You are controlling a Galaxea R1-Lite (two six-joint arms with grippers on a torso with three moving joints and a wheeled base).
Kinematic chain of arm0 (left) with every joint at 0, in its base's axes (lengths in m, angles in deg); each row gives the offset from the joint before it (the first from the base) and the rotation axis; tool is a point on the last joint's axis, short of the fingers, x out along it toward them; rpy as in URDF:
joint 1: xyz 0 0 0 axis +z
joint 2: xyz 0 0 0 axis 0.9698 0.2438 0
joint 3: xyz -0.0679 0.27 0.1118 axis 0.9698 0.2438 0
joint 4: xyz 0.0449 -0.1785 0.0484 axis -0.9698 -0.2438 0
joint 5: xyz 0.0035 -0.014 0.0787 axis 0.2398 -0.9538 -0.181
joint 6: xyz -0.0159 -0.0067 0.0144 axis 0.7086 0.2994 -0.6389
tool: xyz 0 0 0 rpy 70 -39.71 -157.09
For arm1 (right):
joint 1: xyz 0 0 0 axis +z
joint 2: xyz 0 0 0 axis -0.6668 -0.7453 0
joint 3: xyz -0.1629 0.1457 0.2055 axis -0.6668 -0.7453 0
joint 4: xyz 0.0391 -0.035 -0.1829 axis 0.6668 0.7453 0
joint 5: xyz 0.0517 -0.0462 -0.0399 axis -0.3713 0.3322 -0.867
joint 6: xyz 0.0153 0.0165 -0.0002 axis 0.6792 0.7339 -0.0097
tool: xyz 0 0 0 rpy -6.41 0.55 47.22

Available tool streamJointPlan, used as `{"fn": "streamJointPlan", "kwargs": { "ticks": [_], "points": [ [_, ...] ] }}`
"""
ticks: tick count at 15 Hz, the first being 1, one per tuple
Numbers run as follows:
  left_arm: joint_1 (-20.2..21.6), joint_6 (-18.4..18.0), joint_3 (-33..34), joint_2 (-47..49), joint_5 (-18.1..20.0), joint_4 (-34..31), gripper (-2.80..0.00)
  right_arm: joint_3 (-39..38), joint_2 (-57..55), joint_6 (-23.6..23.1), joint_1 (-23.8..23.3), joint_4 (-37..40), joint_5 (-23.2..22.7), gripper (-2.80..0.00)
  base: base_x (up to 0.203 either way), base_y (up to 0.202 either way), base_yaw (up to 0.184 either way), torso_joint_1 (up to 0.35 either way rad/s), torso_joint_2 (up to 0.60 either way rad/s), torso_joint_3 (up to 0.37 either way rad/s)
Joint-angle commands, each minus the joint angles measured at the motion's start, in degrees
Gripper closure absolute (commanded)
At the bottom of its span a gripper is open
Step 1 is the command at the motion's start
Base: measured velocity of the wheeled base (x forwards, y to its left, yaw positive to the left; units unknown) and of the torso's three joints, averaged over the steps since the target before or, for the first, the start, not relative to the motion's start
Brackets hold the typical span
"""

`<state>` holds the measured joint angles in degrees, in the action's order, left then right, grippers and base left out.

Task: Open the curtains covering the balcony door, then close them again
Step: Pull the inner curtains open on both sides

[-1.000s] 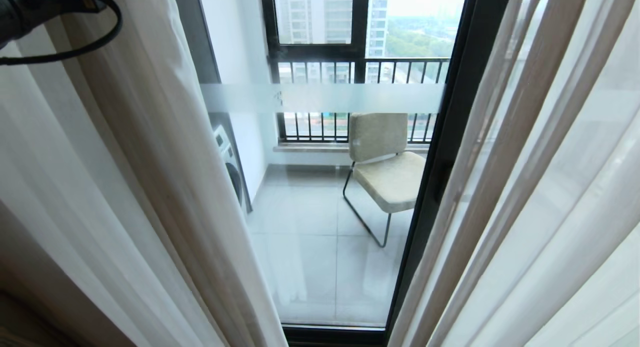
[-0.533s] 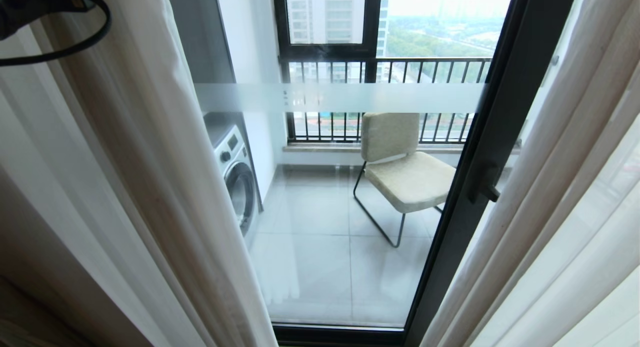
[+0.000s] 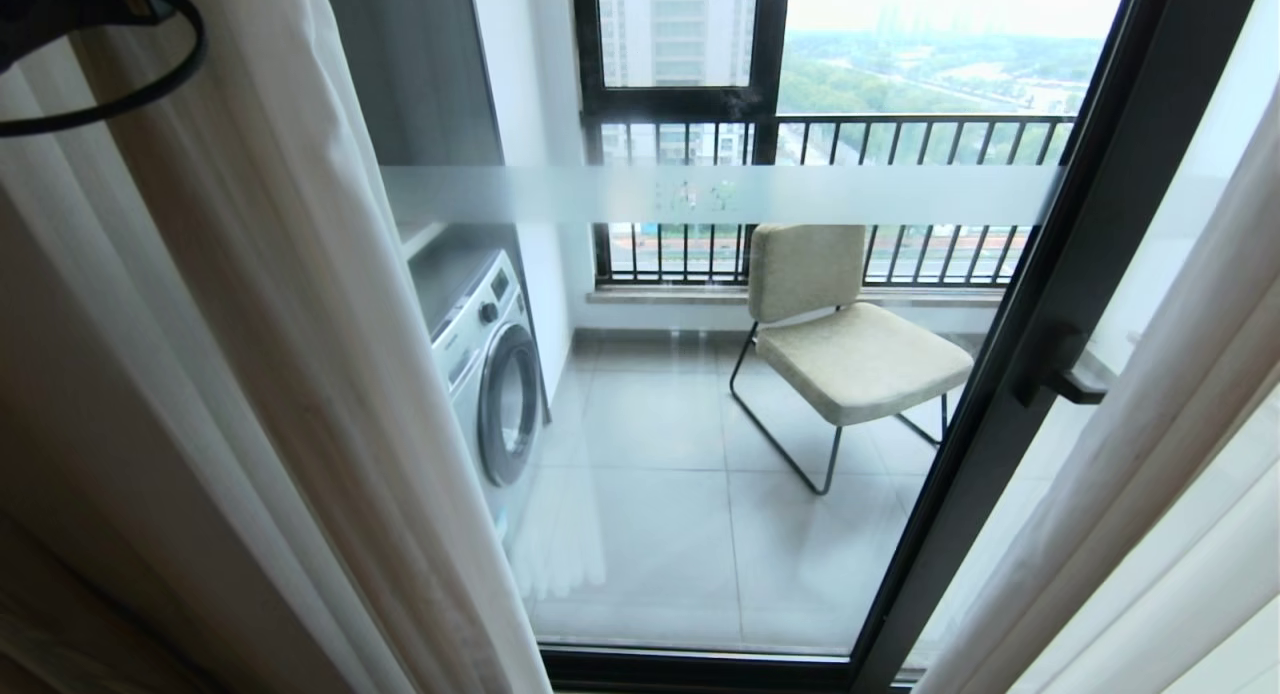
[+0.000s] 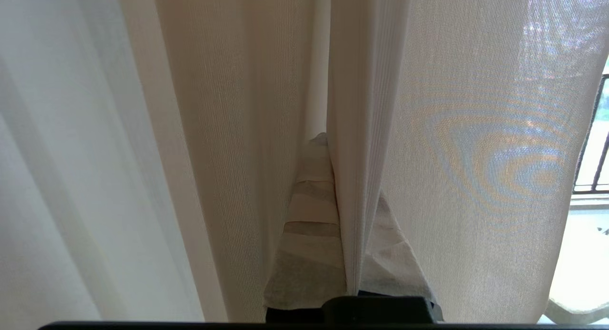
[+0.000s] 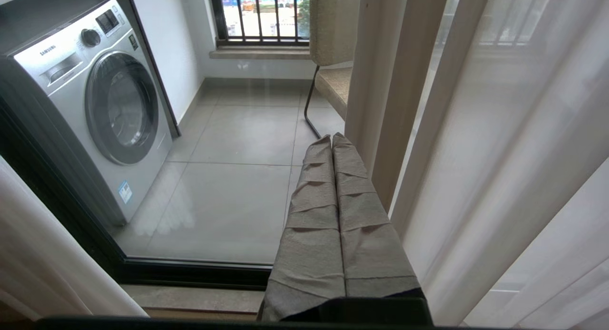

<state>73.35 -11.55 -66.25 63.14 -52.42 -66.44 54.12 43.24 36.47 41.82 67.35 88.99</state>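
left gripper (image 4: 333,216): clamped on a vertical fold of the curtains (image 3: 300,374), folds running top to bottom | right gripper (image 5: 335,201): fingers together, empty, beside the other panel; nearer arm: left

Grey tile floor (image 3: 650,534); washer (image 3: 490,374) left, beige chair (image 3: 840,344), railed window (image 3: 850,144), daylight.

Cream curtains (image 3: 300,374) parted, baring the black-framed balcony door (image 3: 1010,404).
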Motion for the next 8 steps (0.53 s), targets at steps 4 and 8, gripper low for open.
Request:
{"fn": "streamJointPlan", "kwargs": {
  "ticks": [4,8],
  "points": [
    [-0.01,-0.02,0.04,0.05,0.04,0.20,0.00,0.00,0.00,-0.01,0.00,-0.04,-0.01,0.00,0.000,0.191,0.000,0.001,0.00,0.002],
    [1.48,0.07,0.04,0.05,0.48,0.20,0.00,0.00,0.00,-0.01,0.00,-0.04,-0.01,0.00,0.000,0.189,0.000,0.005,0.00,0.002]
  ]
}}
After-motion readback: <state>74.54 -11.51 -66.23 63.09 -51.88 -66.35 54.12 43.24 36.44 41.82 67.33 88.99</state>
